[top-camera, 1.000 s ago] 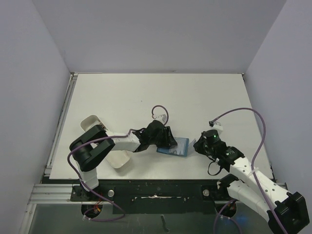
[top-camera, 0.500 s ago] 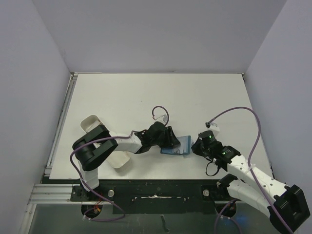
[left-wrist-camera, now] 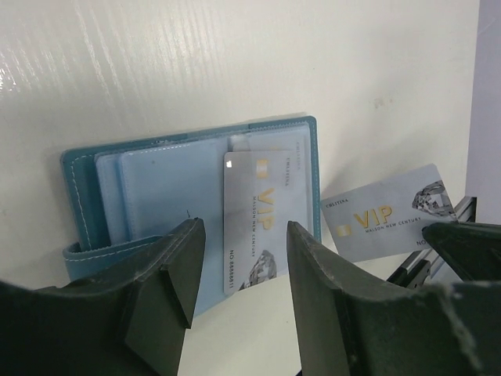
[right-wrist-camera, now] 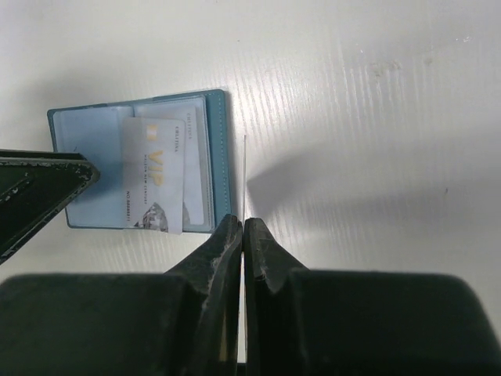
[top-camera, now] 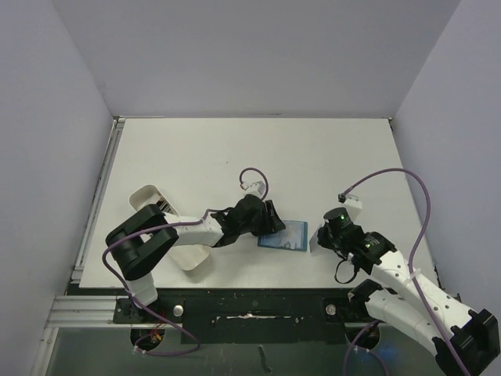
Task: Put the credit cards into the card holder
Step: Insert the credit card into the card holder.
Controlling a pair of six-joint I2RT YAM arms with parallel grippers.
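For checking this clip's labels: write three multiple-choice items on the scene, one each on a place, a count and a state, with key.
1. Where is the VIP card in the right gripper? A beside the teal card holder; B under it; C in a tray.
2. How many VIP cards show? A one; B four; C two.
3. The left gripper is: A shut on a card; B open and empty; C out of view.
Key: A, the left wrist view shows it clear of the holder's edge; C, one is clamped, a second card lies on the holder; B, its jaws stand apart, gripping nothing.
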